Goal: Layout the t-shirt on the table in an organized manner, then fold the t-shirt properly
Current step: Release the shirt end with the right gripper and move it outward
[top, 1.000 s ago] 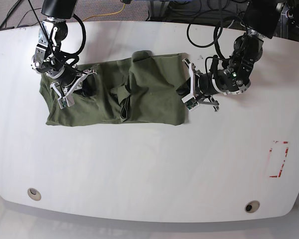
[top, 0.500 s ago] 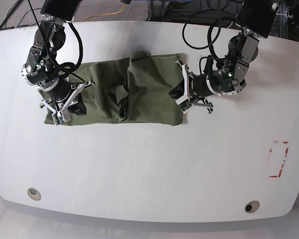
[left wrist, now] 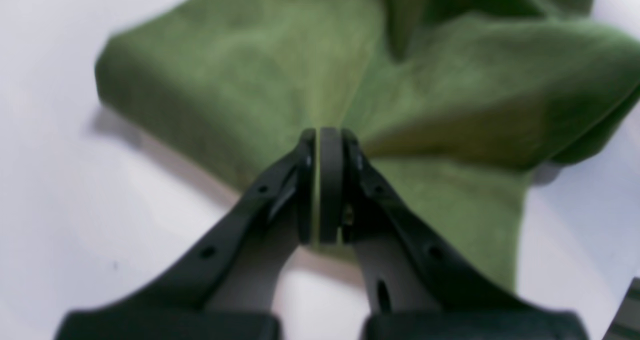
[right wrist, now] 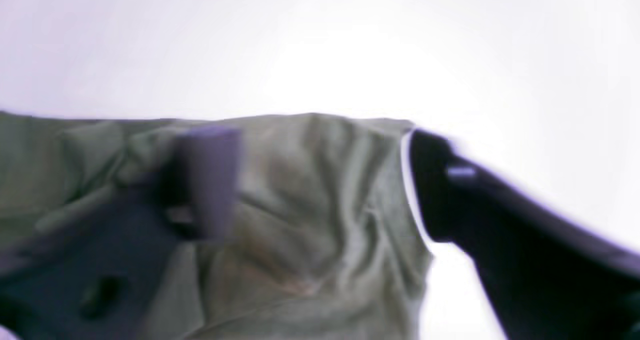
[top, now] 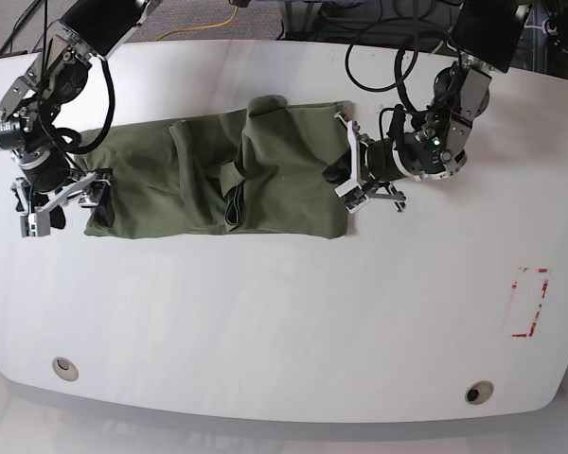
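The olive-green t-shirt (top: 218,175) lies stretched in a wrinkled band across the far half of the white table (top: 284,322). My left gripper (top: 341,176) is at the shirt's right edge. In the left wrist view my left gripper (left wrist: 322,135) is shut on a pinch of the t-shirt (left wrist: 260,70), and a thin line of cloth shows between the pads. My right gripper (top: 64,202) stands open at the shirt's left end. In the blurred right wrist view my right gripper (right wrist: 320,180) has its fingers wide apart over the t-shirt (right wrist: 310,215), gripping nothing.
A red dashed rectangle mark (top: 528,303) is at the table's right side. Two round grommet holes (top: 64,367) (top: 478,392) sit near the front edge. Black cables (top: 398,57) loop behind the left arm at the back edge.
My right gripper has opened, let go of the shirt and slid left to its end. The shirt's left end is about where it was. My left gripper stays shut on the right edge.
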`<state>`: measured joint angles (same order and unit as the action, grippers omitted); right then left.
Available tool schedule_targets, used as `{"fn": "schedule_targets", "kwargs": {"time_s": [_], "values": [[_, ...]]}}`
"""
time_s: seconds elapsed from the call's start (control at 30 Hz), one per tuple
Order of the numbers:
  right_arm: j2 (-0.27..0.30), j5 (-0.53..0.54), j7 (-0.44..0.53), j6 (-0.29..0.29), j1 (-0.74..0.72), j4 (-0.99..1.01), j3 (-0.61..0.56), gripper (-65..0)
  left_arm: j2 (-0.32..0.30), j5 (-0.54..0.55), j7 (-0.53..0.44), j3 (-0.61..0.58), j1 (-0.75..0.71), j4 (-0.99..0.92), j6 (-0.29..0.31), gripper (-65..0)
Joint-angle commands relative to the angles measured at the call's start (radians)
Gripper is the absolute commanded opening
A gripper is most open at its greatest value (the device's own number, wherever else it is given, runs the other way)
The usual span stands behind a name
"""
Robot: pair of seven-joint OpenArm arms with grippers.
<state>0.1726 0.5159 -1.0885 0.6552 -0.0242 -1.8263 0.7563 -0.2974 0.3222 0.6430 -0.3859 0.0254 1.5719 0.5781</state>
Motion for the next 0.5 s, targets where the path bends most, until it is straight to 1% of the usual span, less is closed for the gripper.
{"fn": "schedule_targets", "kwargs": {"time_s": [0.0, 0.07, 0.23, 0.33, 0.47], "values": [[0.048, 0.040, -0.011, 0.007, -0.038, 0.032, 0.038, -3.3, -0.004, 0.013, -0.016, 0.005, 0.014, 0.002, 0.003, -65.0], [0.069, 0.060, -0.029, 0.007, -0.056, 0.083, 0.062, -0.3, -0.004, 0.013, -0.016, 0.005, 0.014, -0.003, 0.003, -65.0], [0.123, 0.129, -0.040, 0.010, -0.084, 0.262, 0.130, 0.0, -0.004, 0.013, -0.016, 0.005, 0.012, -0.006, 0.003, -65.0], [0.180, 0.180, -0.038, 0.011, -0.096, 0.400, 0.153, 0.0, -0.004, 0.013, -0.016, 0.005, 0.012, -0.006, 0.003, -65.0], [0.249, 0.227, -0.028, 0.013, -0.112, 0.569, 0.151, 0.0, -0.004, 0.013, -0.016, 0.005, 0.012, -0.006, 0.003, -65.0]]}}
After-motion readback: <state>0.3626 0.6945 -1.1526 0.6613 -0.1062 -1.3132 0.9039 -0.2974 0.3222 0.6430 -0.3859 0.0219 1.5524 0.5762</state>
